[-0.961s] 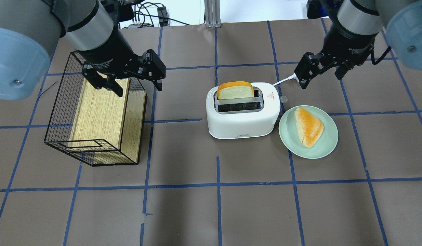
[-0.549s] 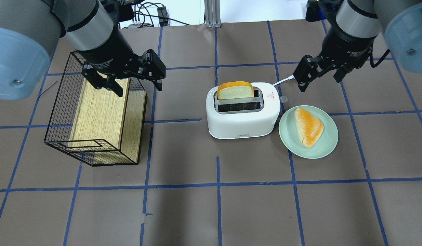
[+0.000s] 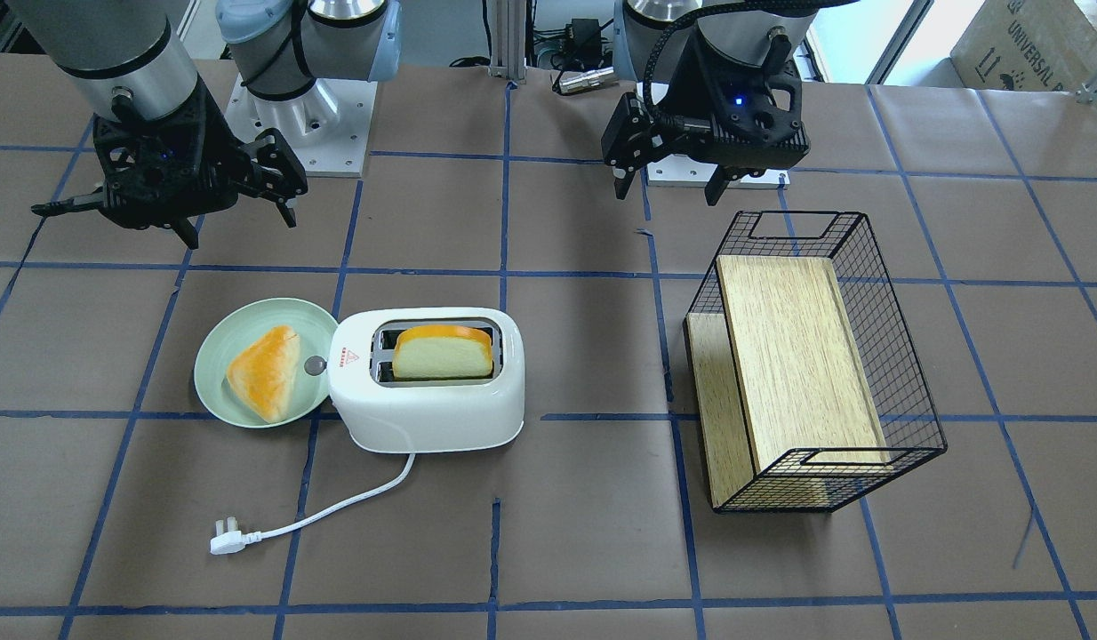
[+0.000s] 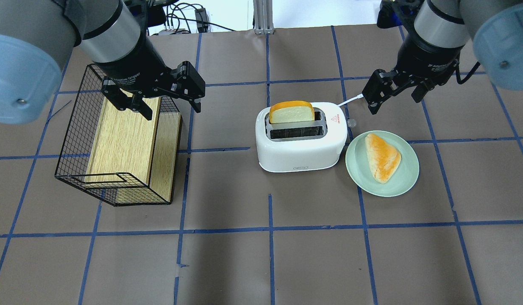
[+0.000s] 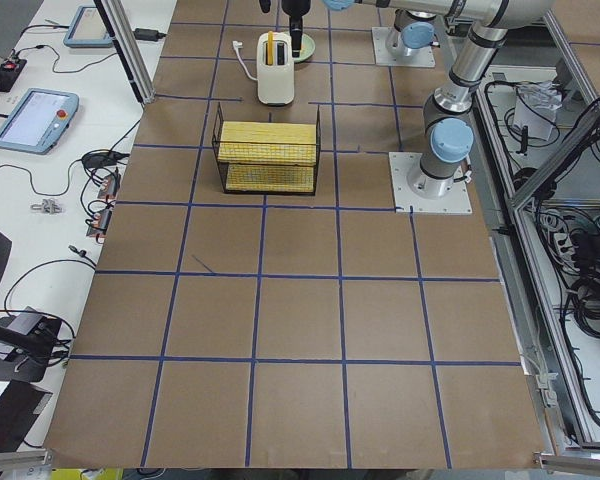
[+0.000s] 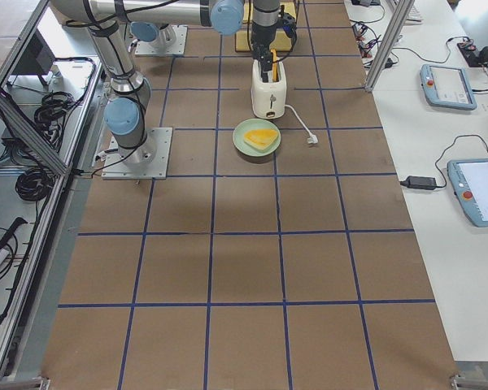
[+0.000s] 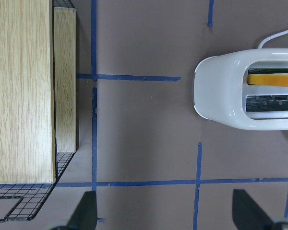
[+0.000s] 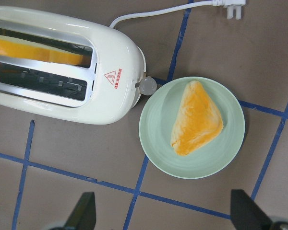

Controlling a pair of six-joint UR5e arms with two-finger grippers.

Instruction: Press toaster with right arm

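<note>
The white two-slot toaster (image 4: 301, 146) stands mid-table, with a bread slice (image 4: 292, 113) upright in its far slot. Its red triangle mark and grey side knob (image 4: 351, 123) face the plate. It also shows in the front view (image 3: 424, 409) and the right wrist view (image 8: 105, 103). My right gripper (image 4: 395, 101) is open and empty. It hangs above the table behind the plate, to the right of the toaster and apart from it. My left gripper (image 4: 172, 110) is open and empty over the far right corner of the wire basket.
A pale green plate (image 4: 407, 180) with a triangular bread piece (image 4: 382, 156) sits against the toaster's right end. The white cord and plug (image 3: 221, 540) trail on the far side. A black wire basket (image 4: 70, 140) holding wooden boards (image 4: 121, 140) stands at the left.
My right gripper has drifted slightly left and closer to the robot, staying open. The left arm, toaster and plate have not moved.
</note>
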